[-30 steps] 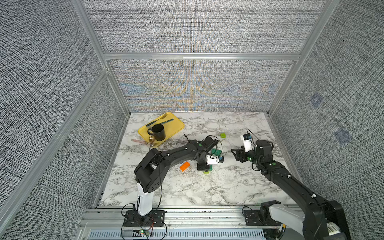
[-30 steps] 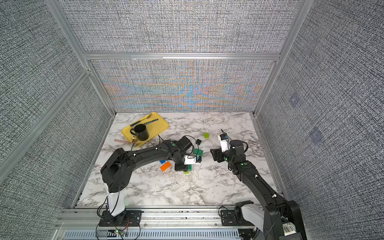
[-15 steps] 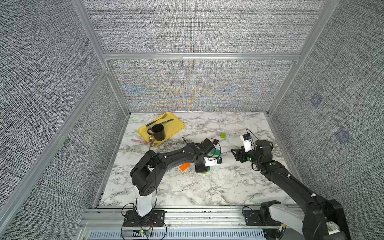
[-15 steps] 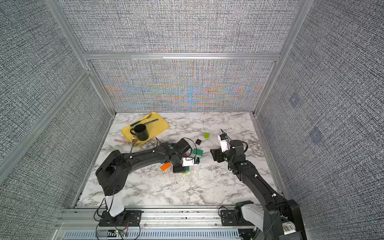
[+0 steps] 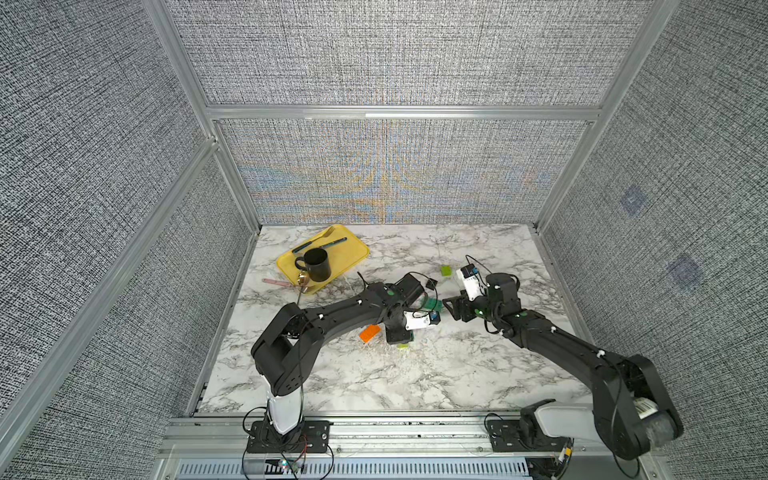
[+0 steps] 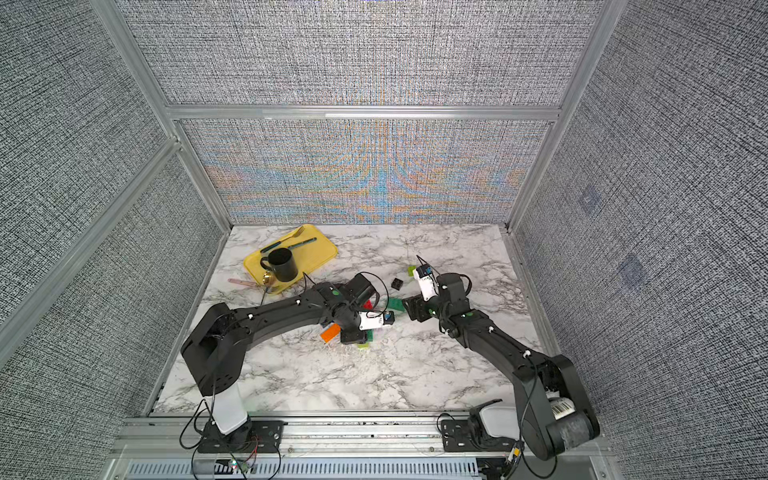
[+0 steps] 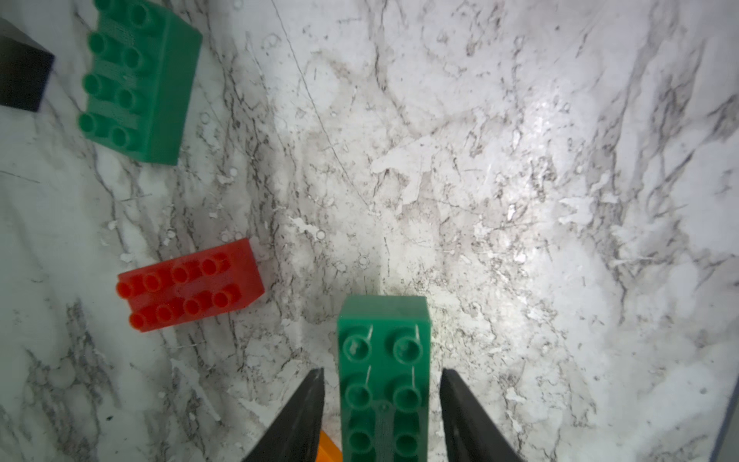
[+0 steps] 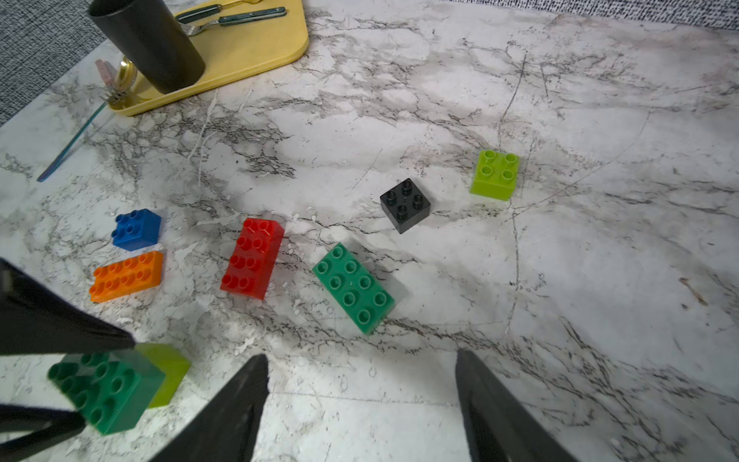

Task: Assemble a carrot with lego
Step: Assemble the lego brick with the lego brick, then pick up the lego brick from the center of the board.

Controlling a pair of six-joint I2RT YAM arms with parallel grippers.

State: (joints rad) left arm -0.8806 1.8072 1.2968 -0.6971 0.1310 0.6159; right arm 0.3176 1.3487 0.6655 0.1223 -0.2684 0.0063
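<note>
I'm counting two dark green bricks (image 8: 354, 288) (image 8: 100, 390), two lime bricks (image 8: 496, 176) (image 8: 168, 372), one red brick (image 8: 252, 264), one orange brick (image 8: 127, 276), one blue brick (image 8: 136, 229) and one black brick (image 8: 405, 205).

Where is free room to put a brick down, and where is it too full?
Free: the front strip of the table between the arm bases, and the far right corner behind the lime brick. Crowded: the middle, bricks around the left pincer; the far left, yellow tray.

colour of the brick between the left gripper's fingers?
Dark green brick, clearest in the left wrist view.
</note>
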